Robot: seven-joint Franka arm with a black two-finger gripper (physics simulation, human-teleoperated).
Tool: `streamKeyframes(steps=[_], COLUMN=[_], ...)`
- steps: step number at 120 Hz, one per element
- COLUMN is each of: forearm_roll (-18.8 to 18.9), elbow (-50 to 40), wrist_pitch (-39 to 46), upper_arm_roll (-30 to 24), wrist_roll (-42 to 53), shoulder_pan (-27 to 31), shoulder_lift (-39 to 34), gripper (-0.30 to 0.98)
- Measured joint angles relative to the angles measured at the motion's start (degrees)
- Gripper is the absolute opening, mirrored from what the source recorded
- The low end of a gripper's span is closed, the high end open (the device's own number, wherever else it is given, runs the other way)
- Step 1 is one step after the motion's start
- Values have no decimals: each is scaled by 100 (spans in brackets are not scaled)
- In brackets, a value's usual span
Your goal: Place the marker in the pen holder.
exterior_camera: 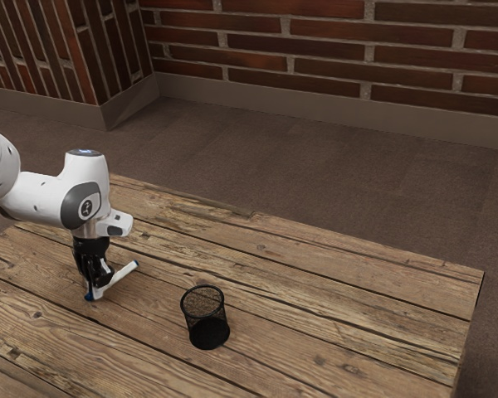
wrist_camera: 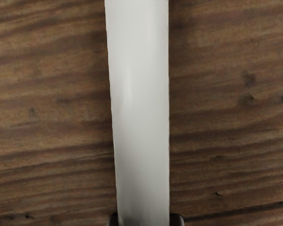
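Marker point(wrist_camera: 140, 113) slants, clasped by the downward-pointing gripper point(exterior_camera: 98, 288)

Exterior view, noted: I record a red-brown brick wall point(exterior_camera: 315, 41) at 12 o'clock, jutting brickwork point(exterior_camera: 41, 50) at 10, taupe baseboard point(exterior_camera: 299, 98) along both. Brown floor point(exterior_camera: 473, 195), 3 o'clock. Weathered plank table point(exterior_camera: 315, 286), 6 o'clock. I log muted light.

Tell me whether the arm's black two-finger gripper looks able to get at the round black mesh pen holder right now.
Probably yes: the gripper holds the white-and-blue marker, and nothing stands on the wooden table between gripper and pen holder, whose top is open. Reach itself is a guess.
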Motion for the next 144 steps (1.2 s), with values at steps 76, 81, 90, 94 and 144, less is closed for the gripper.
streamKeyframes(steps=[76,81,90,94,144], forearm_roll=[578,610,638,640,158], elbow=[1755,2057,2460,2614,3159], wrist_pitch=[-896,-1209,-1881,-2213,-5414], upper_arm_roll=[-113,-138,-172,-183,-690], wrist_roll=[-480,-541,-681,-752,-1647], shoulder_pan=[-1359,-1557,-1887,-2022,-2459], shoulder_lift=[-538,-535,-520,-492,-194], gripper=[-10,-10,-10,-10,-9])
